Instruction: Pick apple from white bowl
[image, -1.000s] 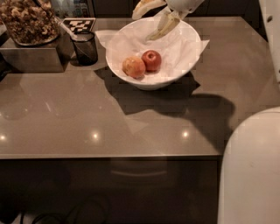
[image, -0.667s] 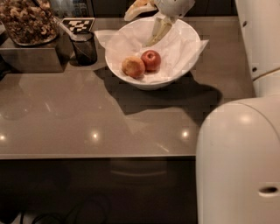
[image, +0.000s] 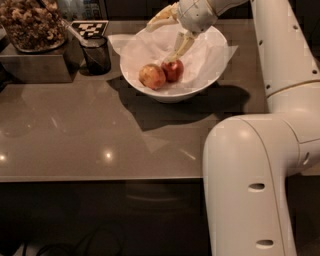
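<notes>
Above the white bowl (image: 176, 94), the gripper (image: 161, 41) holds nothing, fingers (image: 182, 42) spread wide, the lower one close over the red apple (image: 173, 70) beside the apple (image: 152, 76).

Dim scene; jaws brightly lit over white bowl (image: 170, 94).

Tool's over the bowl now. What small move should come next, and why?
Probably ease the tool a little toward the camera, then lower it around the paler apple. The tool hangs open above the far side of the white bowl, and its lower finger points at the red apple right beside the paler one, so a straight descent would likely meet the wrong fruit.
</notes>
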